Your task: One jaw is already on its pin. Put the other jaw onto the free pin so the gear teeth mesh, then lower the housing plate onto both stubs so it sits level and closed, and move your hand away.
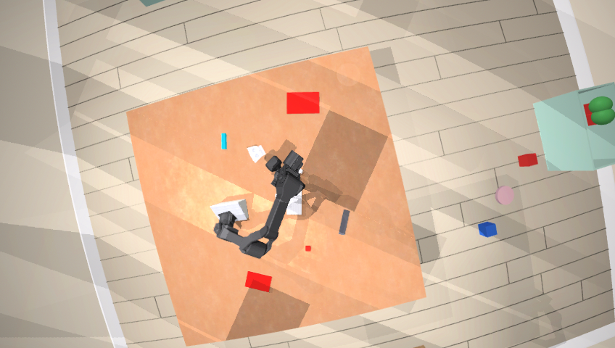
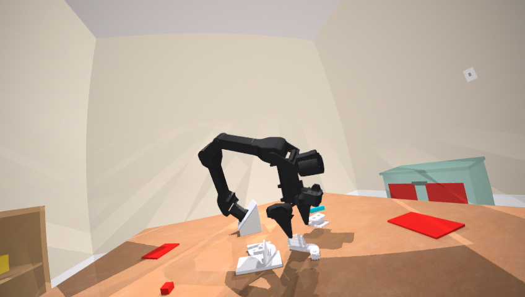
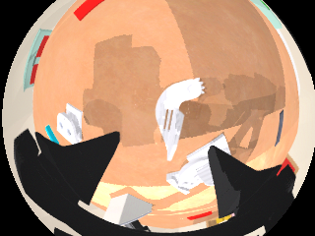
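In the wrist view, the cover (image 1: 256, 153) (image 2: 316, 220) (image 3: 69, 125) is seen set aside at nine o'clock, the loose toothed piece (image 1: 300, 171) (image 2: 303, 247) (image 3: 169, 110) centrally beneath the wide-open, empty pincer (image 1: 283, 165) (image 2: 298, 230) (image 3: 165, 145), and the base (image 1: 294, 207) (image 2: 254, 266) (image 3: 219, 147) at four o'clock. Meshing and closing are left undone. The loose piece's teeth are shown there, but mostly hidden by the arm (image 1: 278, 215) (image 2: 239, 143) from above.

My fingers stand wide apart at the lower left and right, nothing between them; a white jaw (image 3: 169, 112), toothed at its upper end, lies on the orange table (image 3: 143, 164) ahead; the white base (image 3: 199, 164) sits partly behind my right-hand fingertip; the white plate (image 3: 70, 124) lies beyond the left-hand one, near a cyan bar (image 3: 51, 134).
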You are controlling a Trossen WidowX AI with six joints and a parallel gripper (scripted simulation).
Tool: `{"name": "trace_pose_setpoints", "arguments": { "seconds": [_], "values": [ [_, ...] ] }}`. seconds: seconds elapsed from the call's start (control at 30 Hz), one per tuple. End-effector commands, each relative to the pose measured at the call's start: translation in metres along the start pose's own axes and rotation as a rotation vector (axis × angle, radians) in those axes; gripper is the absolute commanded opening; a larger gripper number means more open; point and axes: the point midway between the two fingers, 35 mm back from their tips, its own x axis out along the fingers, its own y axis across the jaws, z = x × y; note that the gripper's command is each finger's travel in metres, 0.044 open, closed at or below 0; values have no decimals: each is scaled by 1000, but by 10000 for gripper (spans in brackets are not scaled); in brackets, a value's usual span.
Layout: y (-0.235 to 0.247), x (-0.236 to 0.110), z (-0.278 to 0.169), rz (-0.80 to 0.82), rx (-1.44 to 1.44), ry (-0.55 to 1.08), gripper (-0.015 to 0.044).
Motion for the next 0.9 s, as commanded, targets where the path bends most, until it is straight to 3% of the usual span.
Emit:
{"name": "trace_pose_setpoints", "arguments": {
  "seconds": [0.0, 0.87],
  "values": [
    [0, 4, 1, -1, -1, 0, 440],
    [-2, 47, 3, -7, -5, -3, 440]
  ]
}}
